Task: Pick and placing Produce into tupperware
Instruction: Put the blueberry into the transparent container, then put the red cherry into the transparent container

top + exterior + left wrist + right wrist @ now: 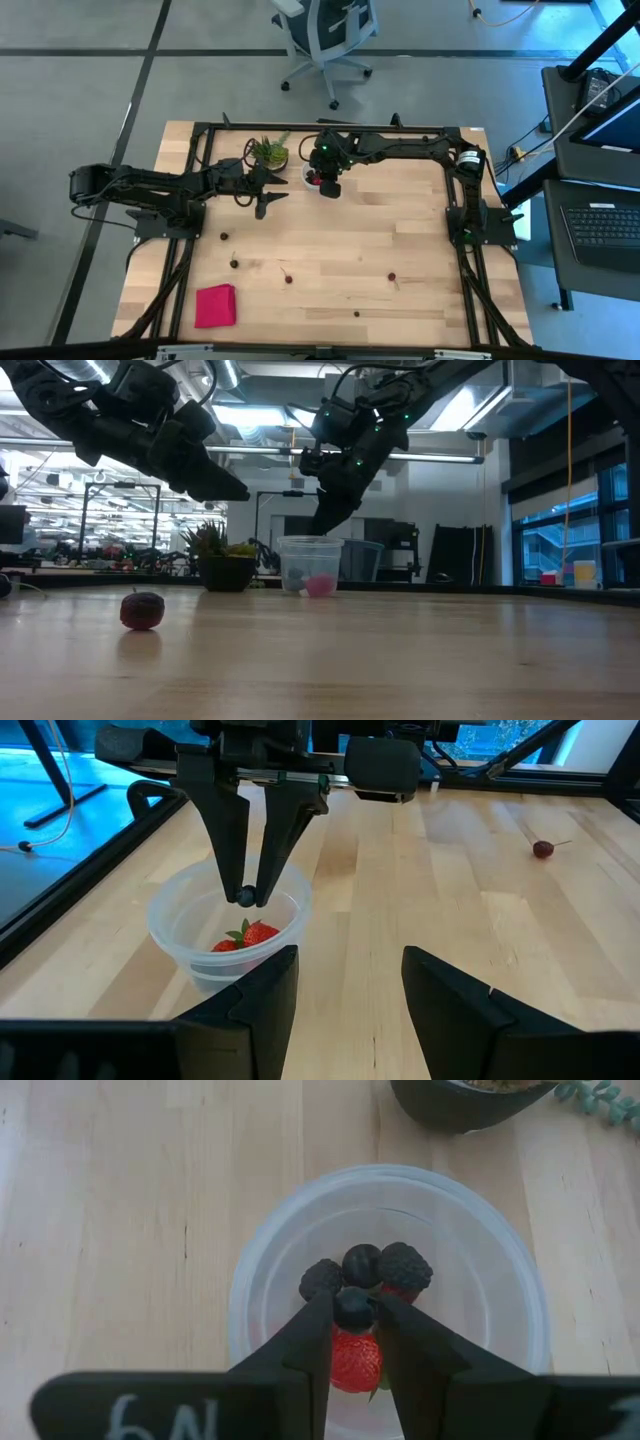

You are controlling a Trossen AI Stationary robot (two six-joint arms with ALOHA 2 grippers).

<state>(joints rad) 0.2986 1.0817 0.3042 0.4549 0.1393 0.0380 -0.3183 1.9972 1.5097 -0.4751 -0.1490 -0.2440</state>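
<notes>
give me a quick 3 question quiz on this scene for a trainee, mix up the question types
1. True or false: the right gripper holds a small dark berry over the clear tupperware.
2. Multiple choice: what already lies inside the tupperware? A) only a pink cloth B) a strawberry and dark berries C) nothing
3. Fill in: the left gripper hovers beside the tupperware with its jaws ____.

Key: 1 true; 2 B; 3 open
</notes>
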